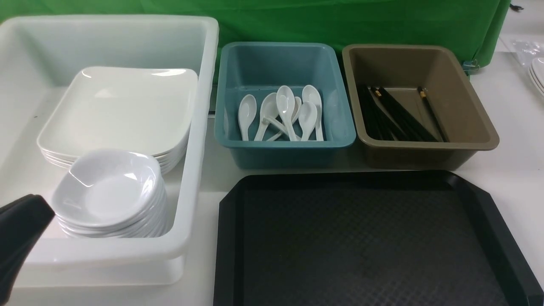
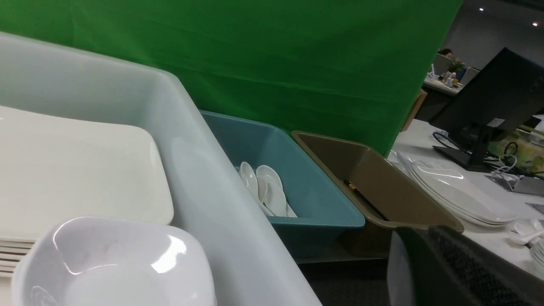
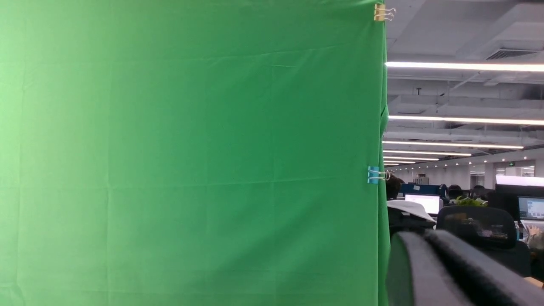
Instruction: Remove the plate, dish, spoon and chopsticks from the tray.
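The left hand (image 1: 19, 229) shows as a dark shape at the near left corner of the front view, just on the robot's side of the white tub (image 1: 199, 127). Its fingers are together and nothing is between them. In the left wrist view one textured finger (image 2: 463, 267) fills the lower corner, with the tubs beyond it.

Just beyond that hand, inside the white tub, sits a stack of small white dishes (image 1: 110, 191). Farther from the hand, behind the dishes, lies a stack of large square plates (image 1: 119, 110). To the hand's right, past the white tub's wall, a teal tub (image 1: 284, 144) holds a heap of white spoons (image 1: 284, 112), and past that a brown tub (image 1: 425, 146) holds the black chopsticks (image 1: 395, 117) with their gold bands.

The black tray (image 1: 365, 242) lies on the white bench (image 1: 204, 178) to the right of the left hand, nearer the robot than the teal and brown tubs, and its textured surface carries nothing.

The right hand (image 3: 450, 272) does not appear in the front view. Its own wrist view shows dark fingers against a green cloth (image 3: 191, 148), and that hand's fingers are nearly together.
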